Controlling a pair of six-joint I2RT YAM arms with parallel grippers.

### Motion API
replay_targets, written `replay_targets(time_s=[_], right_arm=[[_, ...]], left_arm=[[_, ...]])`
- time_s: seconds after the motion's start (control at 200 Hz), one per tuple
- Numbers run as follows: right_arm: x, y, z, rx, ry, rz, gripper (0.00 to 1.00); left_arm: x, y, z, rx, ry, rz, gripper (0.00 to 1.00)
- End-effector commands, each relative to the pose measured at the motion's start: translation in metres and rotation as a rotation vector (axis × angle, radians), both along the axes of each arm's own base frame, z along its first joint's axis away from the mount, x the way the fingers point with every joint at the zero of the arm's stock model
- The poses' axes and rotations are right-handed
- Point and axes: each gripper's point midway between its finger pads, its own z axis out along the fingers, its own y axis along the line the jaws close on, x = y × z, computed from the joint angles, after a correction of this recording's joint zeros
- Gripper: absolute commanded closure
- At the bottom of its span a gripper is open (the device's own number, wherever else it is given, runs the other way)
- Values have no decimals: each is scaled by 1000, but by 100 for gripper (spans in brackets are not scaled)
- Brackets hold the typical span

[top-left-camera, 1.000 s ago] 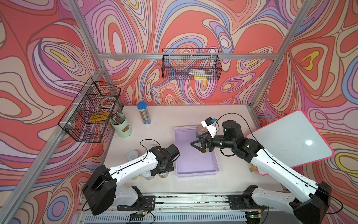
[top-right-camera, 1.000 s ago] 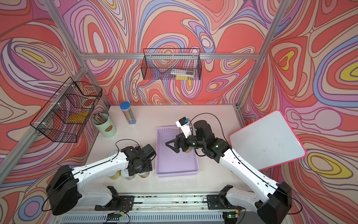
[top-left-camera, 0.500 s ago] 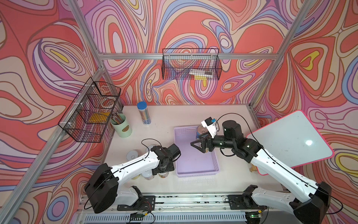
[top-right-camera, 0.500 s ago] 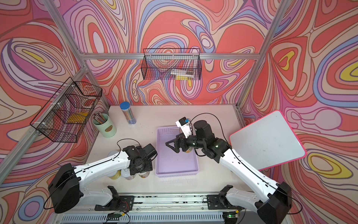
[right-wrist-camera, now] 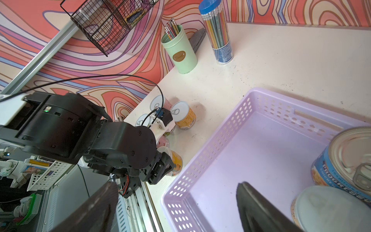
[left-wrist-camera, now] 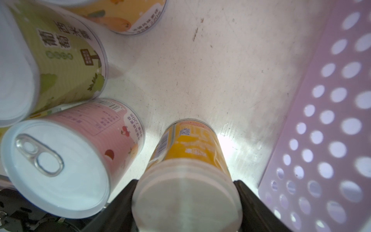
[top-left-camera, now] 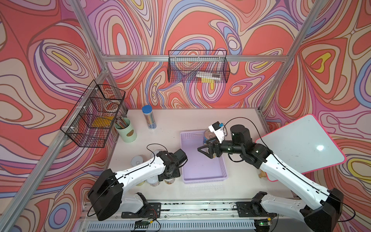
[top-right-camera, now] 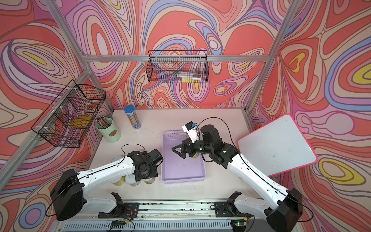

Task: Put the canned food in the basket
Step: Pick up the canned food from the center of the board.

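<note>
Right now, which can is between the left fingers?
The yellow-labelled tin with the plain white lid, nearest the lilac slotted basket; the pink pull-tab tin stands beside it.

Blue-labelled can [right-wrist-camera: 326, 173]: "PROGRESSO", "TRADITIONAL", "CHICKE…" cut off. Green-labelled can [left-wrist-camera: 64, 60]: Chinese characters "葡萄西米露". Pencil cup [right-wrist-camera: 181, 60], oval badge: script illegible.

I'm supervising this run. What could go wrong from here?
1. The left gripper straddles the orange can, with the pink can close beside it; a finger could knock that neighbour over.
2. The basket stands close by; a low carry might catch its rim.
3. The right gripper hangs open over the basket, so the two grippers might clash there.
</note>
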Motion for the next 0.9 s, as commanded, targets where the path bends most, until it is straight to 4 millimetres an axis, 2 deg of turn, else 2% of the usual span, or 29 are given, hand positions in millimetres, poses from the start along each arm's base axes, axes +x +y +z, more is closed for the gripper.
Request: replay_targets(time_s=[0.0, 0.135, 0.356, 0.501, 0.691, 0.896], right_arm=[[1, 1, 2, 1, -4, 2, 7], [1, 0, 7, 1, -13, 2, 7], [-2, -9, 27, -12, -68, -17, 7], [-5, -14, 34, -10, -87, -31, 7], [-2, -20, 36, -4, -101, -75, 6], [2, -30, 30, -22, -109, -145, 5]], left_arm=[[2, 3, 5, 15, -23, -9, 29], [6, 10, 20, 23, -73, -2, 32], [21, 15, 68, -4, -228, -50, 37], [31, 3, 96, -46, -292, -153, 43], [37, -11, 120, -95, -343, -269, 45], [39, -41, 142, -214, -389, -428, 47]])
